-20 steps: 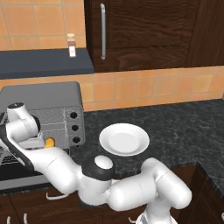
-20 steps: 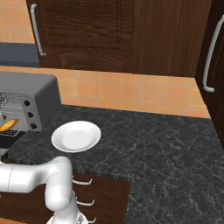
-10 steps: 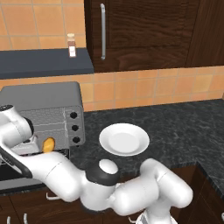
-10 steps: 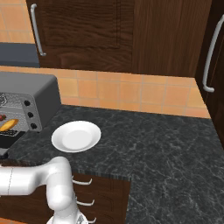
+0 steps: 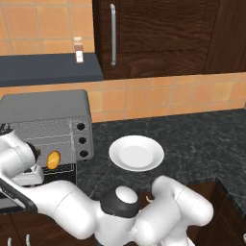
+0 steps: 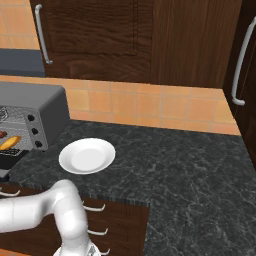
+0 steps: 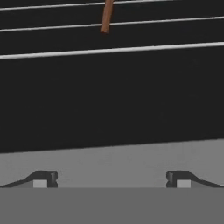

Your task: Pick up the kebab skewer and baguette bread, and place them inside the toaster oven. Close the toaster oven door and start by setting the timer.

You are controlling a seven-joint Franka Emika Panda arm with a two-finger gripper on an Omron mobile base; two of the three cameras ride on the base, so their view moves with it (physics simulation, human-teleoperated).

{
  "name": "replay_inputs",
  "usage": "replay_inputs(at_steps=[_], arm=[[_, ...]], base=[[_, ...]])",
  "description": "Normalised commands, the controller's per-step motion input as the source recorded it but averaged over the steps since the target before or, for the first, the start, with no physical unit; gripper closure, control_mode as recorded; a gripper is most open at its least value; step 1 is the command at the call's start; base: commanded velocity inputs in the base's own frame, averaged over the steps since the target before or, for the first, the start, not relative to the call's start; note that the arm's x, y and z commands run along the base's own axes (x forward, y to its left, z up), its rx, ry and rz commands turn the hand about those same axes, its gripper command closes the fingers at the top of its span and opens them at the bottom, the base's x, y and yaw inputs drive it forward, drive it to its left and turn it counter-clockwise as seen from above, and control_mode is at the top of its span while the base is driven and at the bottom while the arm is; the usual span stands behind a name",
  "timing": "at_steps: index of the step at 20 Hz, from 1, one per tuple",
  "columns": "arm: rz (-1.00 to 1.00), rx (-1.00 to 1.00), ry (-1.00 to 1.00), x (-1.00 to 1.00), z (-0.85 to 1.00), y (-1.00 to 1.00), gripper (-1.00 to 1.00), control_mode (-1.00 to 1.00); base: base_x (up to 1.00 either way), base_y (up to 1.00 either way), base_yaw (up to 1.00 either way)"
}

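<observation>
End effector (image 7: 112, 179) of the white arm, its two dark tips set wide apart and holding nothing, points at the wire rack (image 7: 109, 50) of the toaster oven (image 5: 45, 122), where the brown end of the kebab skewer (image 7: 106, 17) rests across the bars near the top of the hand view. In the left base view the baguette bread (image 5: 53, 160) lies on the rack inside the open oven, just left of the column of three black knobs (image 5: 82, 140). The right base view shows the loaf beside dark red-brown chunks at the frame's left edge, likely the skewer. The toaster oven door (image 6: 9, 153) hangs folded down in front, mostly hidden by the arm. A white plate (image 5: 136, 153) sits bare on the dark speckled desk (image 6: 190, 160) just right of the oven. Farther back, a small bottle (image 5: 78, 50) stands on a dark shelf (image 5: 48, 69) against the orange tiles; its label is too small to read. No other writing shows.
</observation>
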Motion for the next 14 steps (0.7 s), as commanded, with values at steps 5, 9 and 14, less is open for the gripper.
replay_inputs(at_steps=[5,9,14], arm=[[-0.17,0.0,0.0,-0.04,-0.41,-0.25,-1.0,-1.0],[-0.17,0.0,-0.01,-0.1,-0.19,-0.24,-1.0,-1.0],[-0.13,0.0,0.0,0.15,-0.15,-0.25,-1.0,-1.0]], base=[[0.0,0.0,0.0],[0.0,0.0,0.0],[0.0,0.0,0.0]])
